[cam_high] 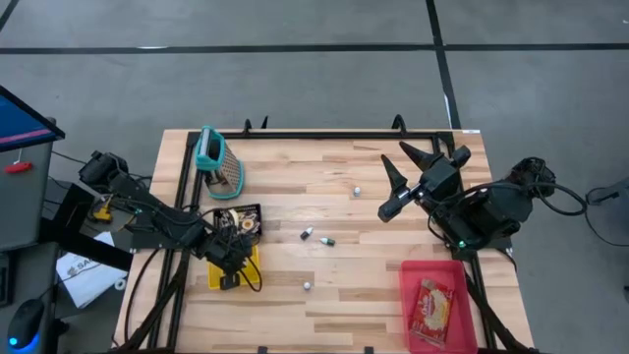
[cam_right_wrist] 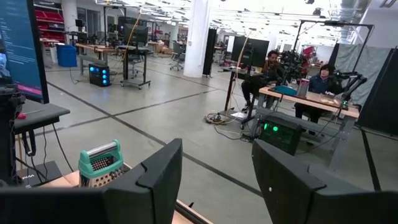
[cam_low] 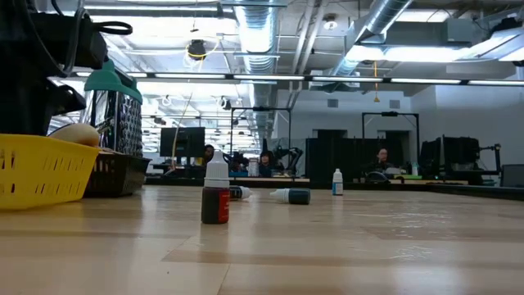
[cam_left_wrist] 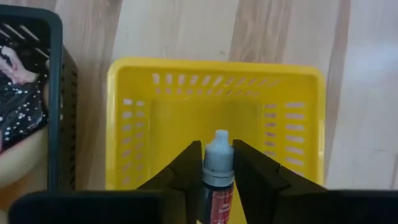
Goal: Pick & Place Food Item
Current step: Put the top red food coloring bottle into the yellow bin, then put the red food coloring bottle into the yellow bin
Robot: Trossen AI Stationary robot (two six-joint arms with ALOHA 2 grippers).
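The left fingers (cam_left_wrist: 216, 177) are closed on a small dropper bottle (cam_left_wrist: 217, 168) with a grey cap, holding it on its side over the open yellow basket (cam_left_wrist: 130, 124), which sits near the counter's left edge. Just beside the basket, toward the far edge, is a black tray (cam_high: 252, 209) with packaged items in it. The right fingers (cam_right_wrist: 214, 171) stand apart with nothing between them, raised above the counter's far right part and pointing out into the room.

The counter (cam_high: 324, 157) is pale wood planking in a black frame. A metal grater with a teal handle (cam_high: 218, 163) stands by the far left corner. Several small bottles lie scattered across the middle (cam_high: 329, 240); one red-labelled bottle (cam_low: 216, 195) stands upright. A red bin (cam_high: 408, 285) holding a food packet (cam_high: 433, 304) sits at the near right corner.

Beyond the counter is a large workshop with grey concrete floor, exposed ducts, strip lights, and people seated at desks (cam_right_wrist: 323, 78).
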